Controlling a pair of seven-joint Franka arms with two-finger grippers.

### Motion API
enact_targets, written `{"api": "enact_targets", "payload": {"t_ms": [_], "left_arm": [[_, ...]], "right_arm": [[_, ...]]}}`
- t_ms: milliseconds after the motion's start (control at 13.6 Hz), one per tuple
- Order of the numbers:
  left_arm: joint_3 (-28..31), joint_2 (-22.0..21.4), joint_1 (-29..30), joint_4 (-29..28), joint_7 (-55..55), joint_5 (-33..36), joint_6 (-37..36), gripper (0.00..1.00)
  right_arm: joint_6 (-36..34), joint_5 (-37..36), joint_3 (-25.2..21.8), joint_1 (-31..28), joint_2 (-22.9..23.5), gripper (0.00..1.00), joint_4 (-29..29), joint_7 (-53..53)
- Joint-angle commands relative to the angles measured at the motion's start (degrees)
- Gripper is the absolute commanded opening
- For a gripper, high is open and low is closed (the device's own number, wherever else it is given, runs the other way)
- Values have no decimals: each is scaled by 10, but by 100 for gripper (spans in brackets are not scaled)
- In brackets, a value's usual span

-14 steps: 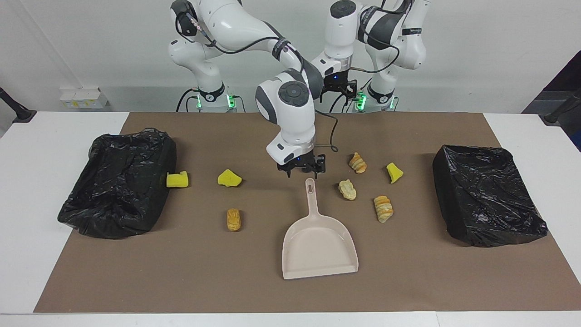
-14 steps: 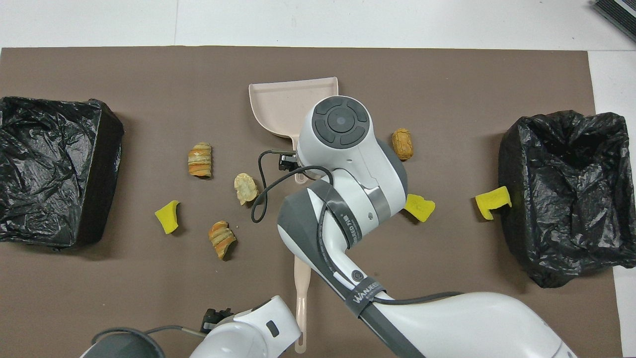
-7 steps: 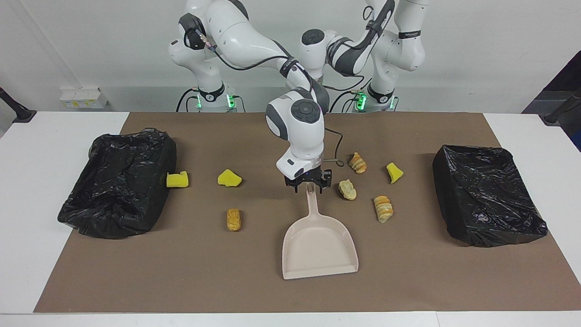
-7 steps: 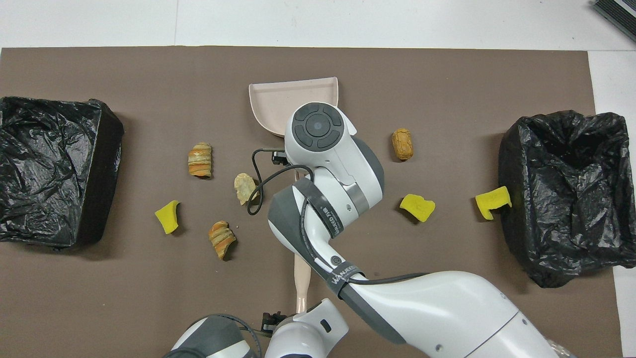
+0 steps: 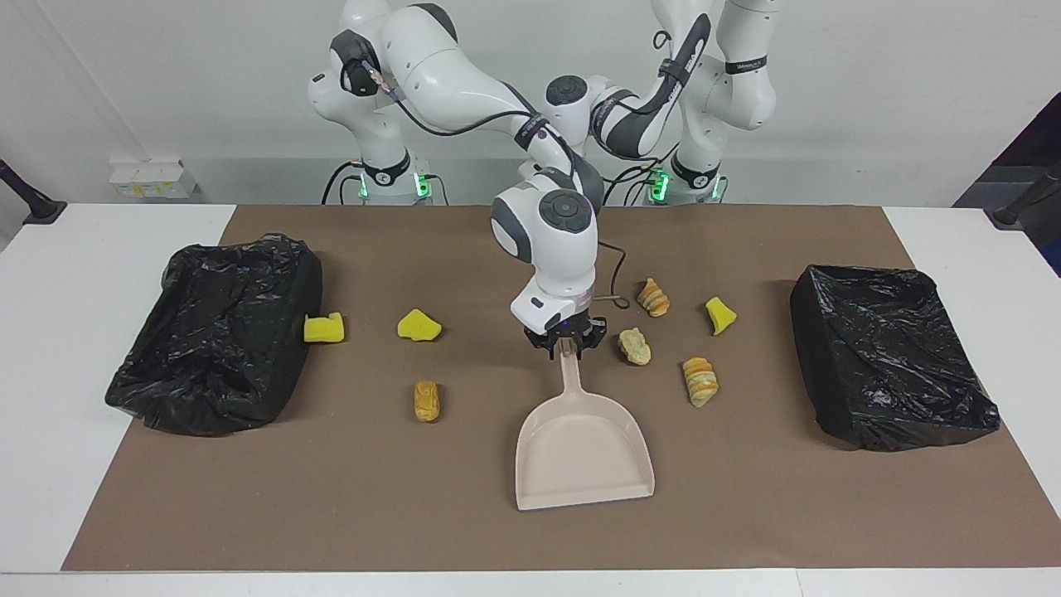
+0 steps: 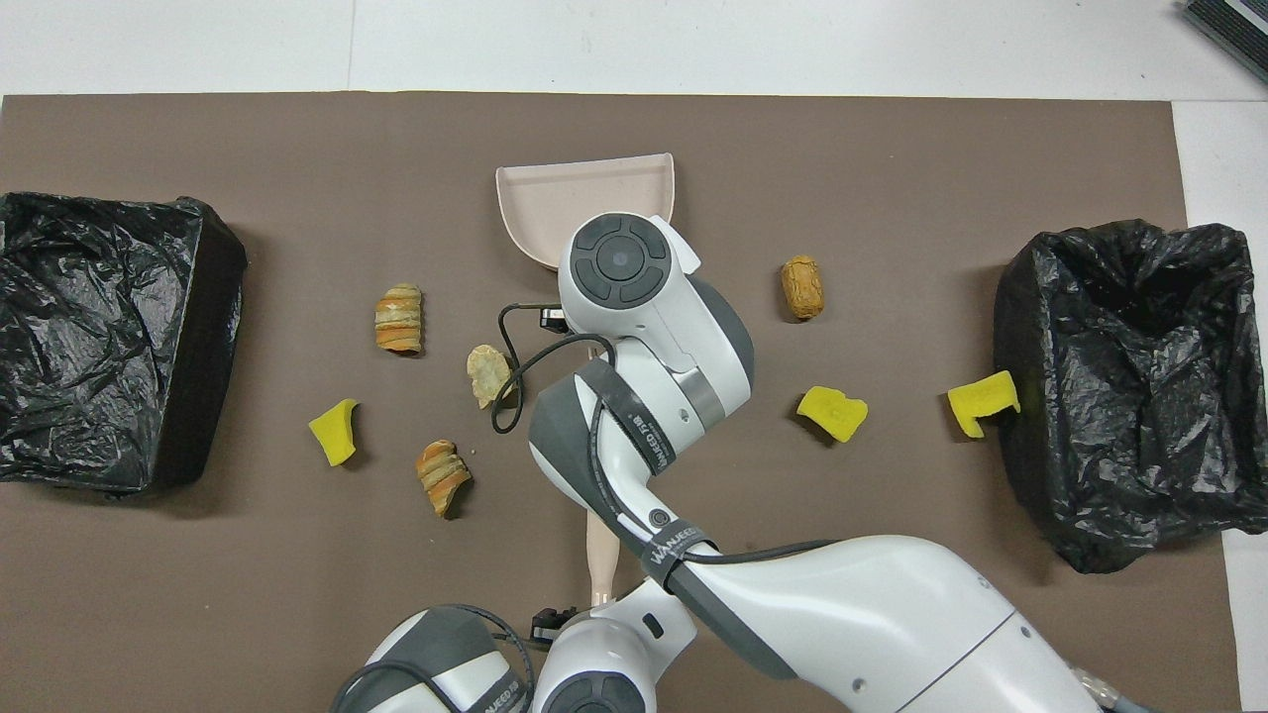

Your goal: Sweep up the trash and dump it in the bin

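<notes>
Facing view takes in a white table (image 5: pixel 75 332) under a brown mat (image 5: pixel 348 497), with both arms reaching in over the middle. The right arm bends down so that the right gripper (image 5: pixel 566 346) sits over the end of the handle of the beige dustpan (image 5: pixel 580 460), its jaws half open and closing toward that handle. The left gripper (image 6: pixel 592 612) shows only in the overhead view, low at the robots' edge, over the near end of a beige tool handle (image 6: pixel 601 550); whether it is open or closed I cannot tell.

Two bins lined with black bags stand on the mat, one (image 5: pixel 215 356) at the right arm's end and one (image 5: pixel 891 373) at the left arm's end. The dustpan lies flat between them, mouth pointing away from the robots.

All the trash lies loose on the mat. One yellow sponge chunk (image 5: pixel 323 328) touches the right-end bin, a second (image 5: pixel 419 325) lies near it, and a pastry piece (image 5: pixel 427 400) lies farther from the robots. Toward the left arm's end lie three pastry pieces (image 5: pixel 652 297) (image 5: pixel 634 346) (image 5: pixel 700 381) and a third sponge chunk (image 5: pixel 719 315).
</notes>
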Motion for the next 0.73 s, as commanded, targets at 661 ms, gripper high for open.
{"api": "enact_targets", "payload": {"t_ms": [661], "left_arm": [[11, -42, 59, 57, 6, 82, -142, 0]], "right_arm": [[-20, -11, 1, -45, -83, 0, -24, -226]]}}
